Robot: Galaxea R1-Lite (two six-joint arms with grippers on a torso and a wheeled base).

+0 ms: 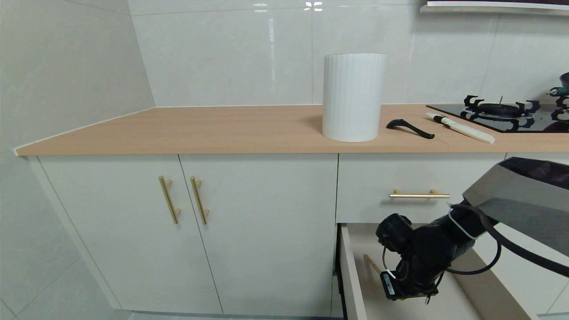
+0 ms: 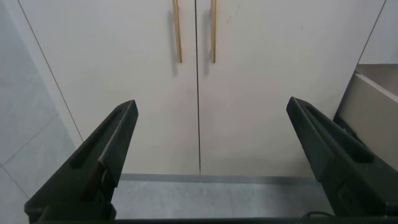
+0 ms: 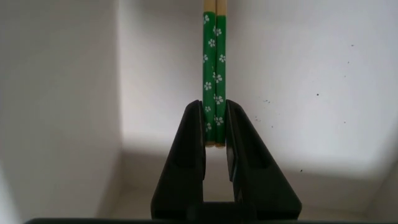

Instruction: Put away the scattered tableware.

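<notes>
Drawer drop-off: my right gripper point(image 3: 214, 109) sits low in the open drawer point(image 1: 351, 266) at near right, pinching a pair of green flowered chopsticks point(image 3: 215, 62), which I judge is for release there.
The wooden countertop point(image 1: 178, 129) holds a white ribbed canister point(image 1: 353, 98), with a cream knife point(image 1: 462, 128) and a black utensil point(image 1: 410, 127) to its right, not yet stowed. My left gripper point(image 2: 211, 107) is spread wide and holds nothing, low before the cabinet doors point(image 2: 261, 93).

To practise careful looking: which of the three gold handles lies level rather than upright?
The handle on the shut drawer front, just above the open drawer. The two cupboard door handles both stand upright.
</notes>
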